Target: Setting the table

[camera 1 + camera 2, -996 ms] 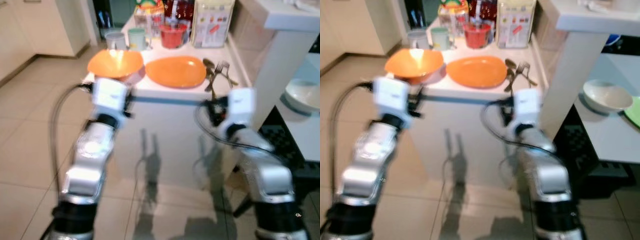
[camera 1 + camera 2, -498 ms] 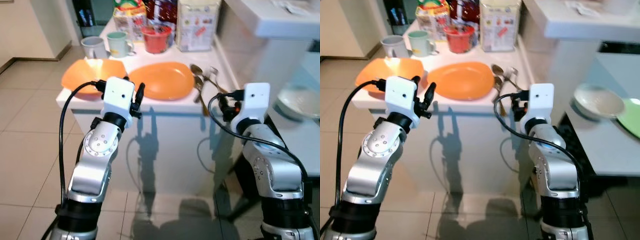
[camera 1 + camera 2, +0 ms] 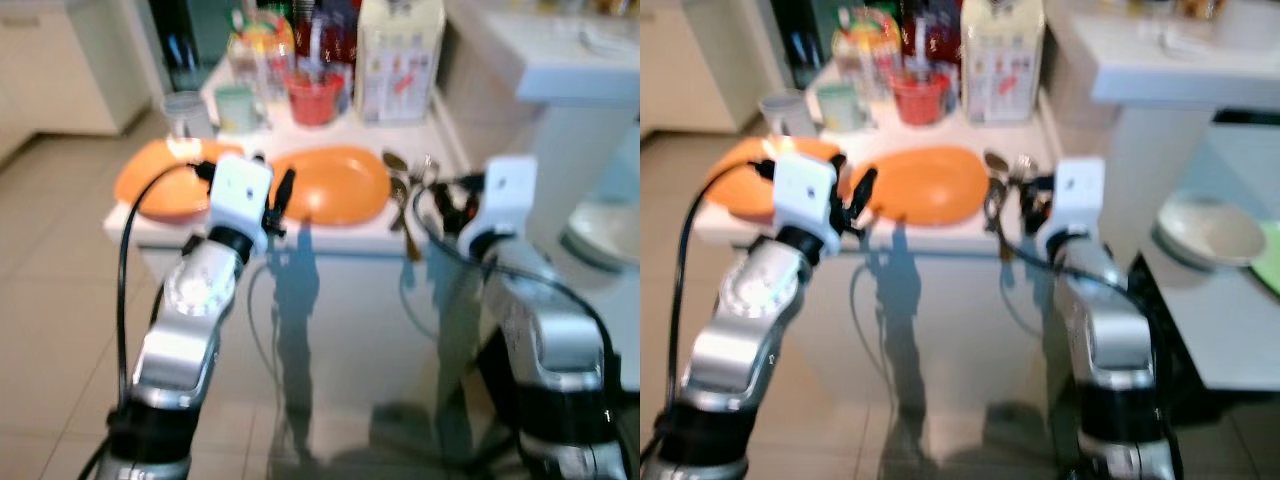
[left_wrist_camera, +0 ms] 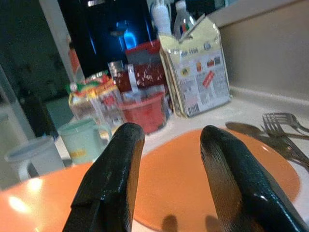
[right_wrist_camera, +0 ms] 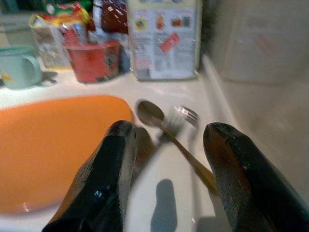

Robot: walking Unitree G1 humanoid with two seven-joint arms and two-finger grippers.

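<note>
Left eye view: the white table [image 3: 330, 235] holds an orange plate [image 3: 335, 185], an orange bowl [image 3: 150, 185], mugs, a red cup and cutlery [image 3: 405, 195], still unsorted. Left gripper [image 4: 169, 174] hovers spread over the plate; right gripper [image 5: 166, 174], spread and empty, over the spoon [image 5: 149, 112] and fork [image 5: 181, 116]. Setting looks barely begun

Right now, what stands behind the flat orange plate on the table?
Behind the orange plate stand a red cup, a pale green mug, a printed carton and snack packets; bottles rise further back, their lower parts covered.
</note>
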